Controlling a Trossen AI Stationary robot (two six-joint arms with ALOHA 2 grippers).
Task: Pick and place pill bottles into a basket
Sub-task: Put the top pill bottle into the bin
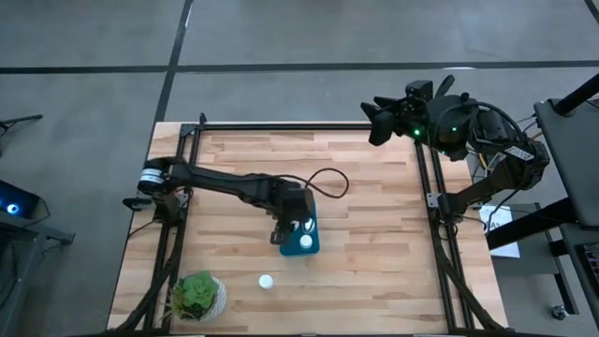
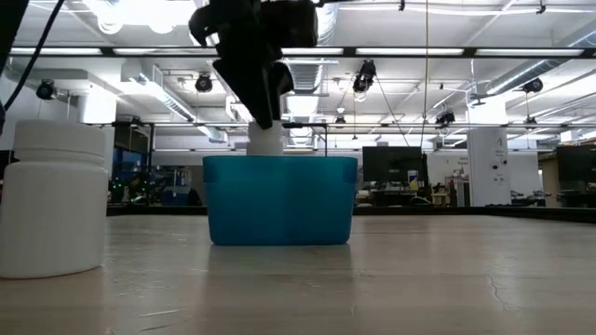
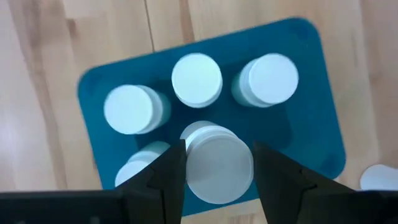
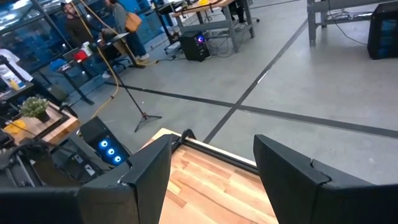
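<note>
A pill bottle (image 3: pixel 217 163) is held between the jaws of the left gripper (image 1: pixel 292 223), which are closed on its sides, directly above the teal basket (image 1: pixel 313 246) near the centre of the high view. It is kept upright over a free spot so that it can be lowered beside the four bottles (image 3: pixel 196 79) already standing inside. One more bottle (image 1: pixel 267 281) is left on the tabletop (image 1: pixel 374 206), lower centre of that view, beside a potted plant (image 1: pixel 197 296). The right gripper (image 1: pixel 382 120) is parked at the upper right, jaws partly open and empty.
</note>
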